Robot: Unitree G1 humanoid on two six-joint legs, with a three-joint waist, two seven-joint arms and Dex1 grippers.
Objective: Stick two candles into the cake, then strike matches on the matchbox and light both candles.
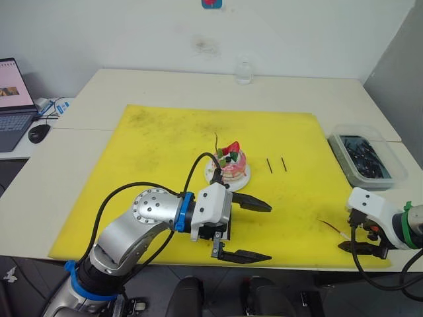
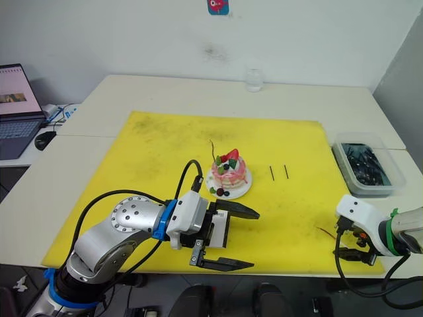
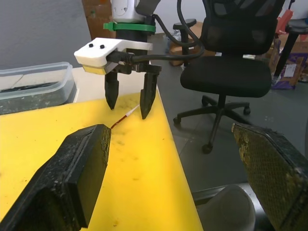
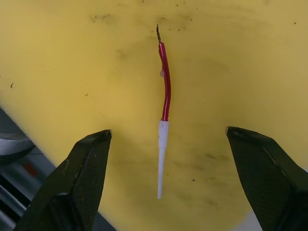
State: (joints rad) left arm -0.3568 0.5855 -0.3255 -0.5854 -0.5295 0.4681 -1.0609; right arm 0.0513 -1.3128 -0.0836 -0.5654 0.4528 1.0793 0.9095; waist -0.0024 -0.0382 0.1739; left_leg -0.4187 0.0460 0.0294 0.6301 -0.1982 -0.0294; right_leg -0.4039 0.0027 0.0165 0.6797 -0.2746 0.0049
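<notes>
Left pincer point(image 1: 246, 230), two black fingers on a white housing at the end of a bent silver arm: held sideways low over the near edge of the yellow mat point(image 1: 158, 139), fingers spread wide, one above the other, pointing toward 3 o'clock, gripping nothing.

Right pincer point(image 1: 362, 247), black fingers under a white housing with a green wrist ring: at the near right corner of the mat, pointing down, fingers well apart and empty, their tips straddling the loose candle in the wrist view.

Thin curved candle point(image 4: 165, 101), red shaft with a pale tapered end and dark wick: lying flat on the mat between the right pincer's fingers, touching neither.

Small round pink layered cake point(image 1: 231, 165) with strawberry slice and berries, on a small white plate: mid-mat, just beyond the left pincer at its 12 o'clock. A second thin dark candle point(image 1: 216, 143) stands in its top, leaning slightly.

Two short straight dark matches point(image 1: 276, 164): side by side on the mat, at 3 o'clock of the cake, near but apart from it.

Clear plastic tub point(image 1: 367, 156) with dark contents: on the pale desk point(image 1: 297, 92), off the mat's right edge.

Clear glass point(image 1: 244, 72): far desk edge, 12 o'clock of the cake.
</notes>
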